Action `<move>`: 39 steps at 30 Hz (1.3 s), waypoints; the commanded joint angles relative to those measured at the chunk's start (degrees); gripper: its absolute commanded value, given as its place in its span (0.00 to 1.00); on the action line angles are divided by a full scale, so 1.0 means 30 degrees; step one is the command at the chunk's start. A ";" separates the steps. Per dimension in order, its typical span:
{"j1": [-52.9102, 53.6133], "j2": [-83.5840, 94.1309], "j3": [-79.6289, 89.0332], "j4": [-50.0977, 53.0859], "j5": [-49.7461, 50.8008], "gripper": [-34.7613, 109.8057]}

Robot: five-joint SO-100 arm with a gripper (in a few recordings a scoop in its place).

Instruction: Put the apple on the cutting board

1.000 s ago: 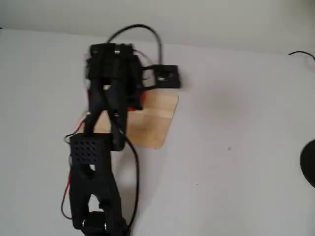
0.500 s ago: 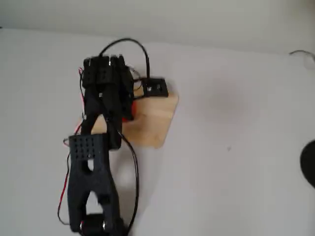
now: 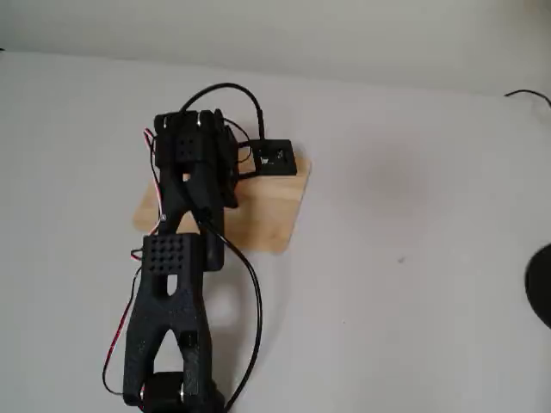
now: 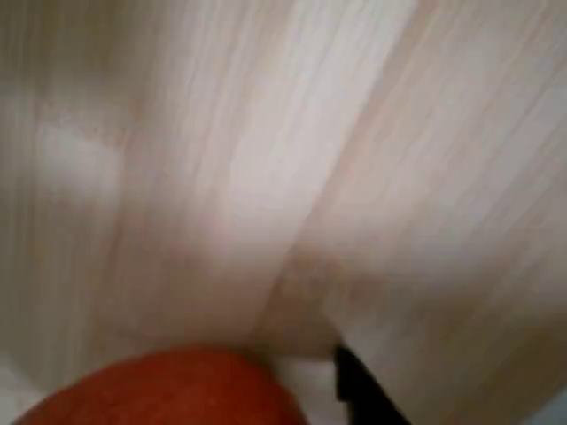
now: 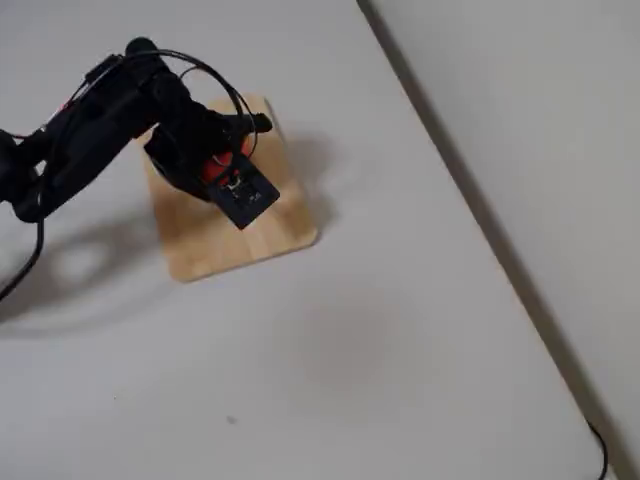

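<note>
The cutting board point(image 3: 269, 211) is a light wooden rectangle lying flat on the white table, also seen in the other fixed view as the cutting board point(image 5: 230, 235). My black gripper point(image 5: 222, 168) hangs low over its far half, shut on the apple point(image 5: 213, 166), which shows as a red patch between the fingers. In the wrist view the apple point(image 4: 168, 390) sits at the bottom edge with a dark fingertip point(image 4: 354, 390) beside it, and the board's grain point(image 4: 292, 177) lies close behind. From the first fixed view the arm point(image 3: 194, 163) hides the apple.
White table point(image 3: 413, 258) lies open to the right of the board. A dark round object point(image 3: 542, 284) pokes in at the right edge, and a thin cable point(image 3: 527, 93) lies at the back right. A pale wall point(image 5: 520, 120) borders the table.
The gripper with the apple has shifted a little down over the board, and the elbow has swung right. More of the board's left end shows now.
</note>
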 commanded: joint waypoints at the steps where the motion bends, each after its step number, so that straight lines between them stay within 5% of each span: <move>1: 0.0352 0.1699 0.0967 0.1055 -0.0234 0.66; 18: 0.0176 1.2891 0.8232 0.1025 -0.0439 0.66; 29: 0.2607 2.6865 1.7871 0.0967 -0.1523 0.65; 39: 0.5596 4.0898 3.0762 -0.0586 -0.2051 0.24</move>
